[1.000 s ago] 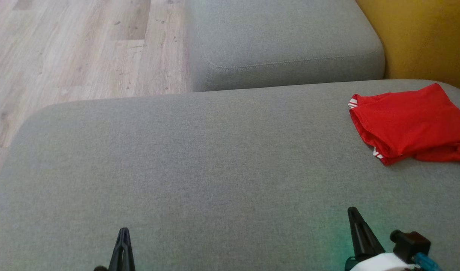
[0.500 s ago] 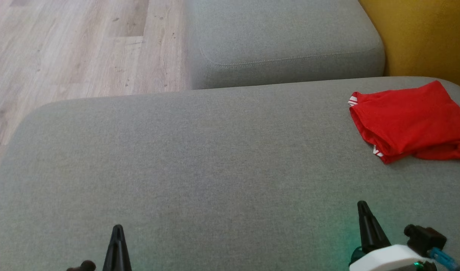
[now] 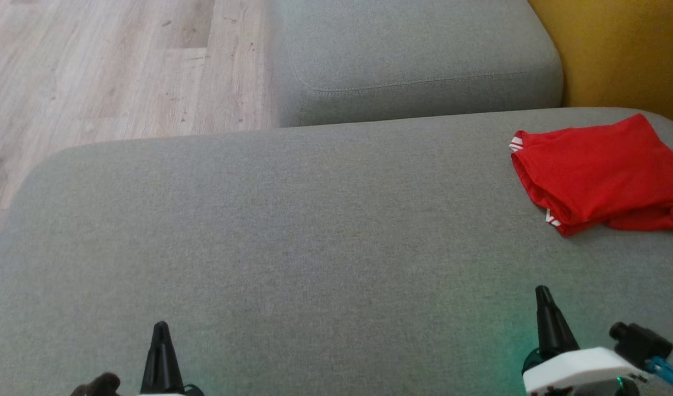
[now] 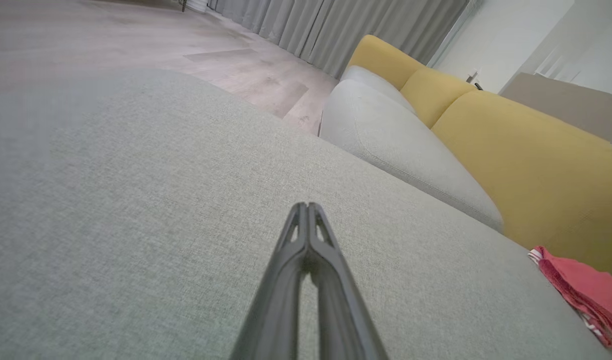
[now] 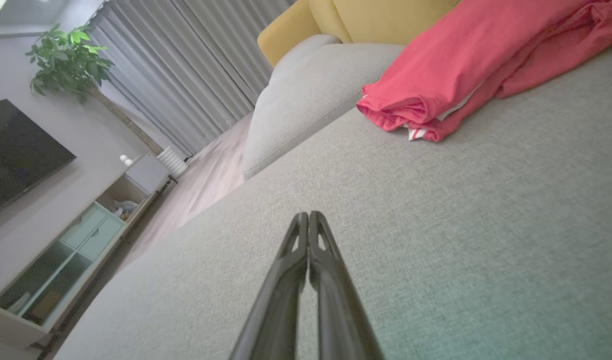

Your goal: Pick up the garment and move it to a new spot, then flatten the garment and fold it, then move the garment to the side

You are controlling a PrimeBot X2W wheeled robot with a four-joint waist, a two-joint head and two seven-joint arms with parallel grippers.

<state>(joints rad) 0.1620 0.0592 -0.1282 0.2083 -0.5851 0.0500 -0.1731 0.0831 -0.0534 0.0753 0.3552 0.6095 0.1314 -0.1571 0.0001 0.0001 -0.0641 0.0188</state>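
The garment (image 3: pixel 600 170) is red with white-striped trim, folded and lying at the far right of the grey sofa cushion (image 3: pixel 314 231). It also shows in the left wrist view (image 4: pixel 586 290) and the right wrist view (image 5: pixel 446 70). My left gripper (image 3: pixel 160 330) is at the lower left, shut and empty, far from the garment. My right gripper (image 3: pixel 543 294) is at the lower right, shut and empty, a short way in front of the garment. Both wrist views show the fingertips pressed together, left (image 4: pixel 306 206) and right (image 5: pixel 308 216).
A second grey cushion (image 3: pixel 413 55) lies beyond the near one, with yellow backrests (image 3: pixel 617 49) to the right. Wooden floor (image 3: pixel 94 71) runs off to the far left. A shelf unit (image 5: pixel 75 235), a dark screen, curtains and a potted plant (image 5: pixel 68 55) stand across the room.
The head view has shifted slightly. Both grippers have moved outwards, the left one further left and the right one further right and up. The garment lies as before.
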